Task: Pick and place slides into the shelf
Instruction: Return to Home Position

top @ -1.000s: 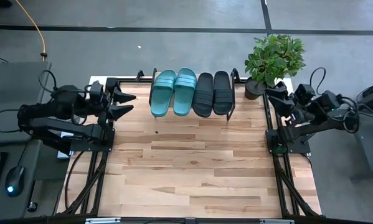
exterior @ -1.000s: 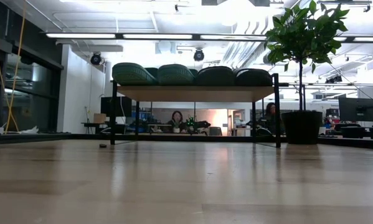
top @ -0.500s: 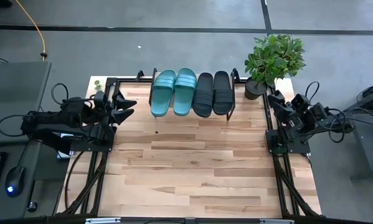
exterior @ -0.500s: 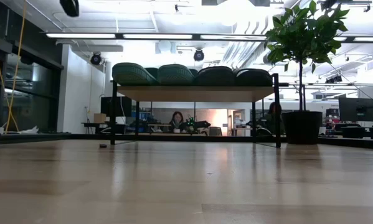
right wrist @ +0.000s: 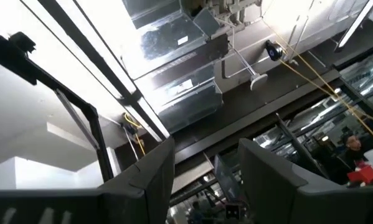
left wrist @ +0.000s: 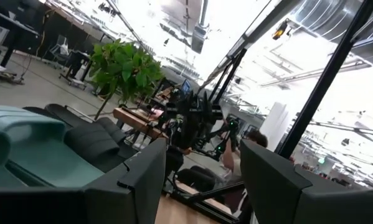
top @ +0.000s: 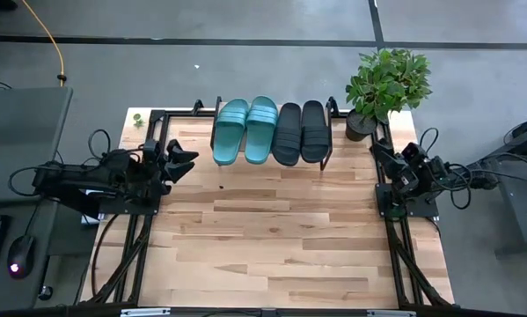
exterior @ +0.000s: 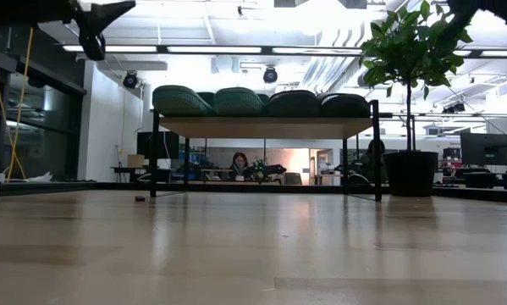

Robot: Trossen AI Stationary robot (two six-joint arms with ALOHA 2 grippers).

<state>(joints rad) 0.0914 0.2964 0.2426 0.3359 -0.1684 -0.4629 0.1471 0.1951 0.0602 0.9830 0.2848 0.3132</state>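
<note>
All the slides lie side by side on the shelf (top: 272, 164) at the table's far edge: two teal slides (top: 245, 130) on the left, two black slides (top: 301, 132) on the right, soles down on its top board. The low view shows them in a row on the shelf top (exterior: 261, 127). My left gripper (top: 191, 157) hovers open just left of the shelf; its wrist view looks along a teal slide (left wrist: 24, 149) and a black slide (left wrist: 93, 140). My right gripper (top: 374, 148) is open beside the plant pot, to the right of the shelf, tipped up toward the ceiling.
A potted plant (top: 386, 84) stands at the table's far right corner, next to the shelf's right end. A small dark speck (top: 222, 187) lies on the wooden tabletop (top: 272, 238) near the shelf. People sit in the room beyond the table (exterior: 240, 161).
Both arms have drawn back and folded down over their bases at the table's sides. The left gripper has sunk, coming into the low view at the top left. The right gripper has moved toward the near edge. The slides have stayed put on the shelf.
</note>
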